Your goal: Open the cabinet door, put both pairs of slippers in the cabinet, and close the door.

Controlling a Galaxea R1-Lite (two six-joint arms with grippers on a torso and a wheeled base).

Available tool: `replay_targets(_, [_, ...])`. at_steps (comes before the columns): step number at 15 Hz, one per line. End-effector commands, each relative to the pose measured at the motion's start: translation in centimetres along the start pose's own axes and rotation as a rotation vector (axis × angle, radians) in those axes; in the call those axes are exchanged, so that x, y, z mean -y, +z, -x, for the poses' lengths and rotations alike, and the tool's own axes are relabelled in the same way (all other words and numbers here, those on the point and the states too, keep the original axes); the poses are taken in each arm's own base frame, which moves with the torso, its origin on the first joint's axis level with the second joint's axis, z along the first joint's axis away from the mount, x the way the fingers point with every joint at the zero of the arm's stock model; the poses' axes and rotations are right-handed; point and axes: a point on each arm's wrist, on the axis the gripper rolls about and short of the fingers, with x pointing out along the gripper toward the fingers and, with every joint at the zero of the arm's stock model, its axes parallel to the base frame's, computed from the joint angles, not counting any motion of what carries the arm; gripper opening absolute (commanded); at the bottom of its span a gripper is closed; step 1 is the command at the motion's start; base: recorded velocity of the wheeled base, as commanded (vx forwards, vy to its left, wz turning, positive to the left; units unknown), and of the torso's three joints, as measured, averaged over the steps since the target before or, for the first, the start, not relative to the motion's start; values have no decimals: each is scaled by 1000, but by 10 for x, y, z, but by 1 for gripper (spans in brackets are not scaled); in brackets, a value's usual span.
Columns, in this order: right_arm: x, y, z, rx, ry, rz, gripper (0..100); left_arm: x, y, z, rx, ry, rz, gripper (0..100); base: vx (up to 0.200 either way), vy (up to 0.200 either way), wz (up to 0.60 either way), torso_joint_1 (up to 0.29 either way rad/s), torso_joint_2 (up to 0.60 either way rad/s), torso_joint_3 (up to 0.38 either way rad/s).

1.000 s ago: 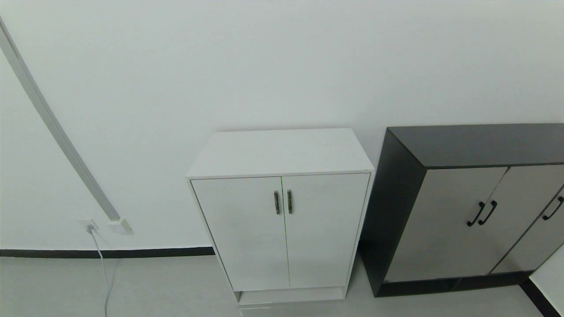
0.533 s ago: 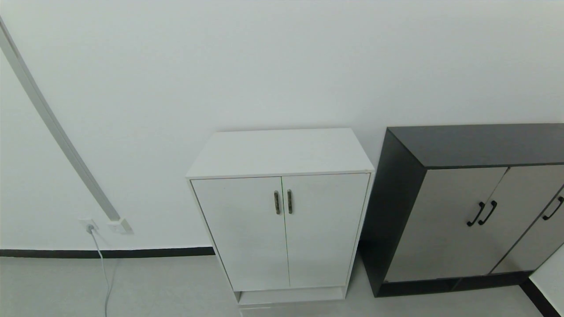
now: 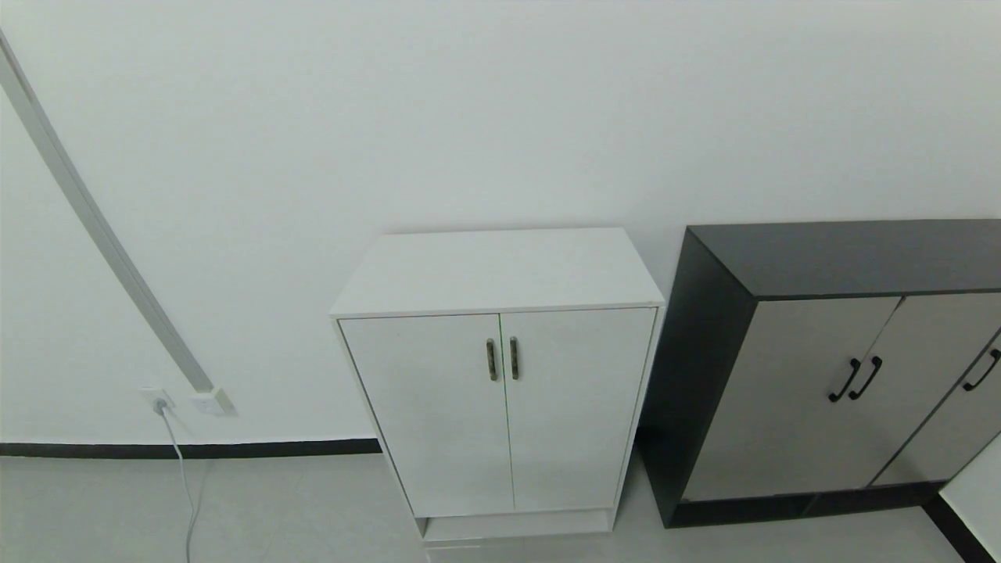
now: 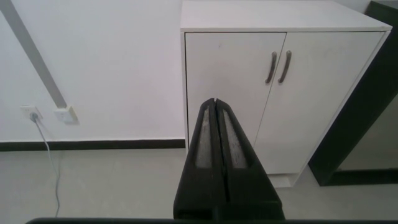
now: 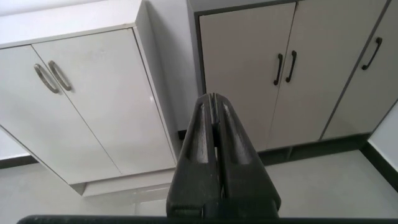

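Nothing has shifted since the earlier head frames: your white two-door cabinet [image 3: 500,270] stands against the pale wall [image 3: 500,117] exactly as before. Both doors are shut and flush, and the slim metal handles [image 3: 491,359] sit side by side at the centre seam. Your left gripper [image 4: 215,101] has its dark fingers pressed together, empty and touching nothing. It hangs in the air facing the cabinet's left door, well apart from it. Your right gripper [image 5: 214,96] is likewise pressed tight and empty, and it points toward the strip of wall between the two cabinets. On the right, the white cabinet's side stands just beside the black cabinet with grey doors [image 3: 790,391], so room is tight there. To the left you have bare grey floor [image 3: 297,508], with a white wall socket [image 3: 159,400] and its grey cable [image 3: 186,493] trailing down near the edge.
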Motion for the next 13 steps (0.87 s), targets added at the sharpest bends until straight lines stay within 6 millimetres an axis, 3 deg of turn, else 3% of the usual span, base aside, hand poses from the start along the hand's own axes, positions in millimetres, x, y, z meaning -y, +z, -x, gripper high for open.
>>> replay_targets(1, [0, 0, 0, -1, 4, -1, 0, 0, 0, 0, -2, 2, -1, 0, 0, 0, 0, 0, 0, 0])
replay_targets(13, [0, 0, 0, -3, 9, 4, 0, 0, 0, 0, -2, -2, -4, 0, 0, 0, 0, 0, 0, 0])
